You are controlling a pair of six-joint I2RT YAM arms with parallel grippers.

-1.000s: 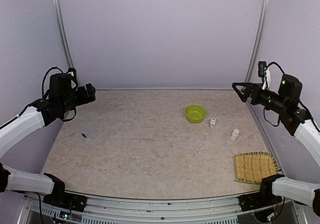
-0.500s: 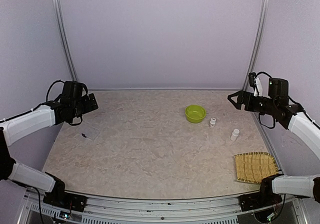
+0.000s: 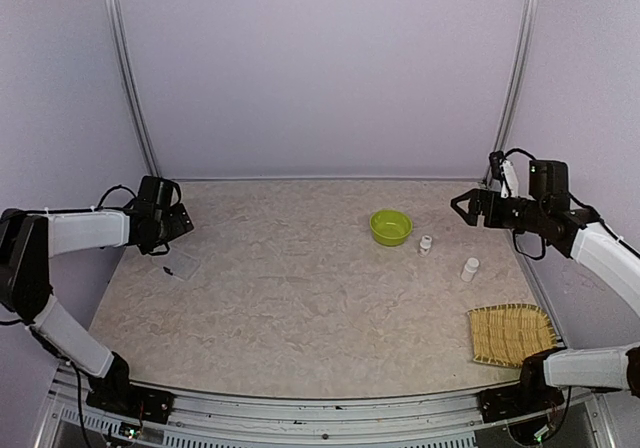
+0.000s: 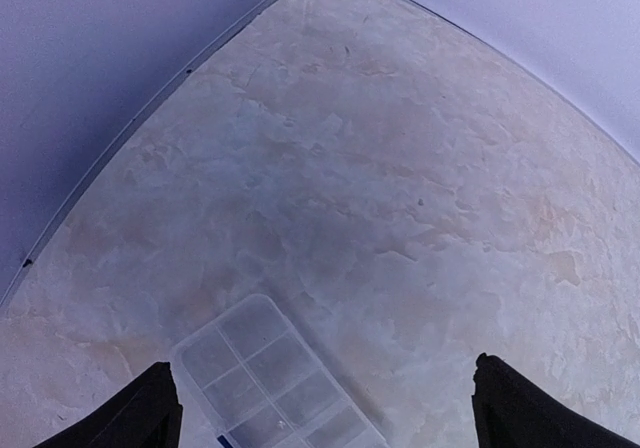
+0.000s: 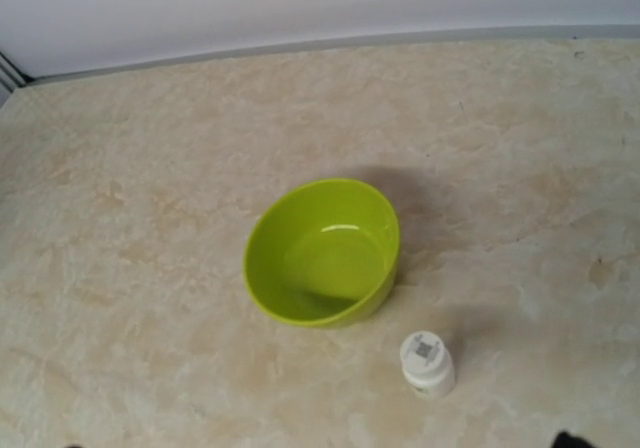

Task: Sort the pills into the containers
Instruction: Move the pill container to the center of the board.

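Both sets of jaws stand wide apart, holding nothing. My left gripper hovers over the clear pill box near the left edge of the table. My right gripper hangs right of the green bowl and a white bottle.

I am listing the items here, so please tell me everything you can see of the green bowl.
The green bowl is round, lime green, and looks like glossy plastic. It stands upright and empty on the beige table, right of the middle, toward the back. Nothing touches it; a small white bottle stands near, apart.
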